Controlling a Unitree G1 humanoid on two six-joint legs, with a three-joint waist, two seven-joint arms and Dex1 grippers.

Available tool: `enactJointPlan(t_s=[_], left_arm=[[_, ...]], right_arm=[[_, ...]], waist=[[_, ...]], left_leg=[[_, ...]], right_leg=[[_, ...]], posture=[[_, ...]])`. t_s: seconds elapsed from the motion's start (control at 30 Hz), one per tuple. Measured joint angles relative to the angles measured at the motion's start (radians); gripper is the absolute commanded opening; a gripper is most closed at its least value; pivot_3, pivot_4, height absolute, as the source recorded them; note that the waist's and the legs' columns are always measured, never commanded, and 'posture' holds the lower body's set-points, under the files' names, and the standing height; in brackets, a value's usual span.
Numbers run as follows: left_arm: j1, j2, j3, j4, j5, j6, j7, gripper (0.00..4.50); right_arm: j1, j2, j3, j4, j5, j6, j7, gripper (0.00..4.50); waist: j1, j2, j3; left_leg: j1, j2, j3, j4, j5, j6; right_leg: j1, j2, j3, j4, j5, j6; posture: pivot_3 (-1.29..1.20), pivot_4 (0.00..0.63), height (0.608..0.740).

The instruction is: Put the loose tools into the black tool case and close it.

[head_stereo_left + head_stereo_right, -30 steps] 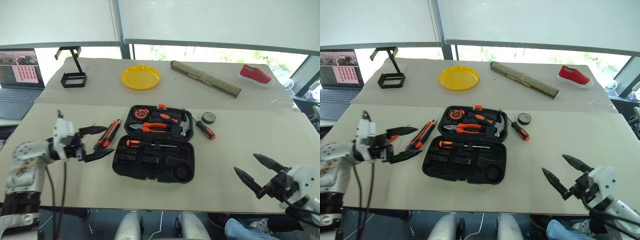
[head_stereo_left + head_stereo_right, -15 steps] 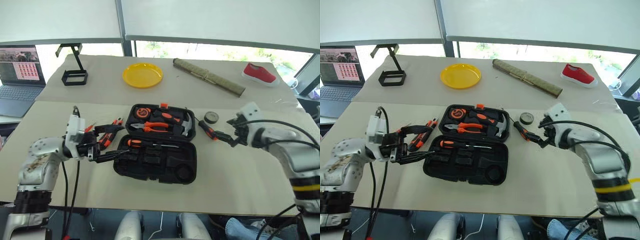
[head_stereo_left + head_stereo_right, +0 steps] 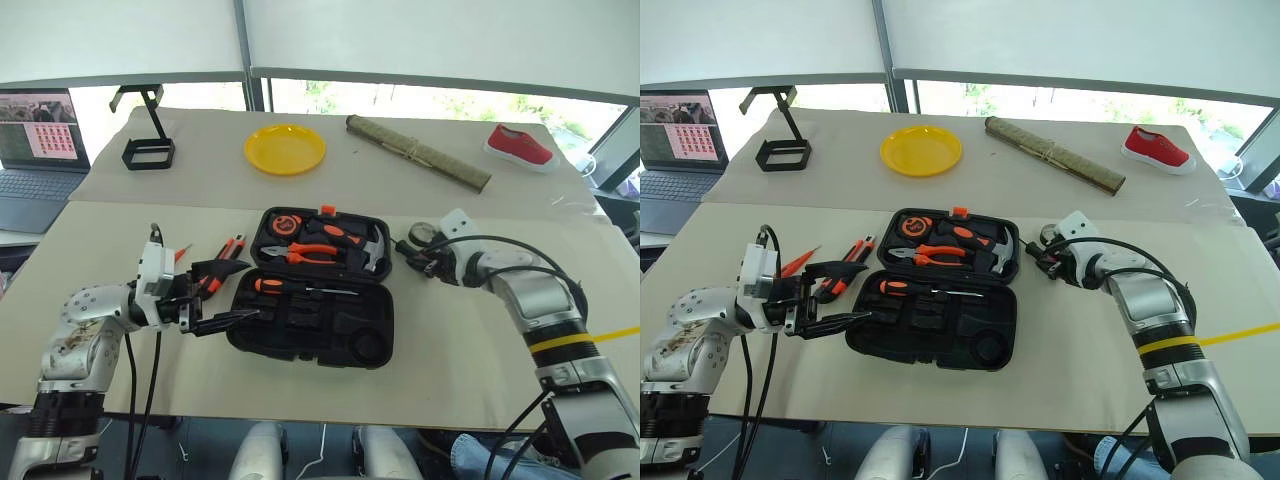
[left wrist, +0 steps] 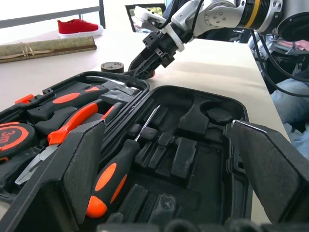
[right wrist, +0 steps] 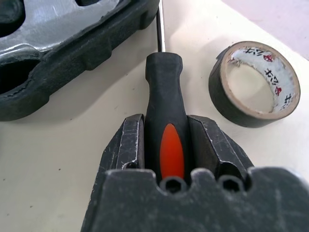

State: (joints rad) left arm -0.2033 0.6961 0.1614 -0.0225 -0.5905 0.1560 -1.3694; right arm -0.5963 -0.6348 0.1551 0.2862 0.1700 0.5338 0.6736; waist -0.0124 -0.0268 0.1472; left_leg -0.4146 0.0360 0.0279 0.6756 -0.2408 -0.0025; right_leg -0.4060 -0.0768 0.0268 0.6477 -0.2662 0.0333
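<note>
The black tool case [image 3: 300,322] lies open in the middle of the table, with one orange-and-black screwdriver [image 3: 290,288] in a slot. Just right of the case, my right gripper [image 5: 166,121] is shut on the handle of a second orange-and-black screwdriver [image 5: 164,77] lying on the table. A small dark roll [image 5: 253,84] sits beside it. My left gripper [image 3: 253,288] is open, level, with its tips at the case's left edge. The utility knife [image 3: 845,272] and a slim orange screwdriver [image 3: 795,263] lie left of the case, partly behind that gripper.
The case lid holds pliers [image 3: 310,252], a hammer [image 3: 372,250] and a tape measure [image 3: 284,224]. On the far table stand a yellow plate [image 3: 285,150], a rolled mat [image 3: 418,155], a red shoe [image 3: 520,147] and a black wire stand [image 3: 148,150]. A laptop [image 3: 35,150] sits far left.
My right arm swung from the near right edge up to the screwdriver beside the case and shut on its handle. My left gripper moved right to the case's left edge, still open.
</note>
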Motion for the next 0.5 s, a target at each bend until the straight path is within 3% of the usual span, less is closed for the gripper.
enactJointPlan(t_s=[0.23, 0.37, 0.5], left_arm=[[0.009, -0.001, 0.001, -0.002, -0.003, -0.002, 0.002, 4.5], [0.029, 0.002, 0.013, -0.001, -0.004, -0.009, -0.015, 4.5], [0.077, 0.058, 0.013, 0.052, 0.047, -0.098, -0.091, 4.5]], right_arm=[[0.144, -0.065, -0.119, -0.172, 0.007, -0.24, 0.055, 1.03], [0.167, -0.109, -0.168, -0.321, 0.066, -0.307, 0.169, 1.03], [0.146, -0.124, -0.076, -0.469, 0.146, -0.238, 0.33, 1.03]], waist=[[-0.002, 0.001, 0.0], [-0.009, 0.001, 0.0], [-0.011, 0.001, 0.001]], left_leg=[[0.0, 0.0, 0.0, 0.0, 0.0, 0.0], [0.002, 0.002, 0.0, -0.001, 0.0, 0.0], [0.005, 0.002, 0.0, -0.002, 0.0, 0.0]], right_leg=[[0.0, 0.0, 0.0, 0.0, 0.0, 0.0], [0.0, 0.002, 0.001, 0.0, 0.0, 0.0], [0.001, 0.002, 0.003, 0.0, 0.0, 0.0]], posture=[[0.0, 0.15, 0.74], [0.0, 0.15, 0.74], [0.0, 0.15, 0.74]])
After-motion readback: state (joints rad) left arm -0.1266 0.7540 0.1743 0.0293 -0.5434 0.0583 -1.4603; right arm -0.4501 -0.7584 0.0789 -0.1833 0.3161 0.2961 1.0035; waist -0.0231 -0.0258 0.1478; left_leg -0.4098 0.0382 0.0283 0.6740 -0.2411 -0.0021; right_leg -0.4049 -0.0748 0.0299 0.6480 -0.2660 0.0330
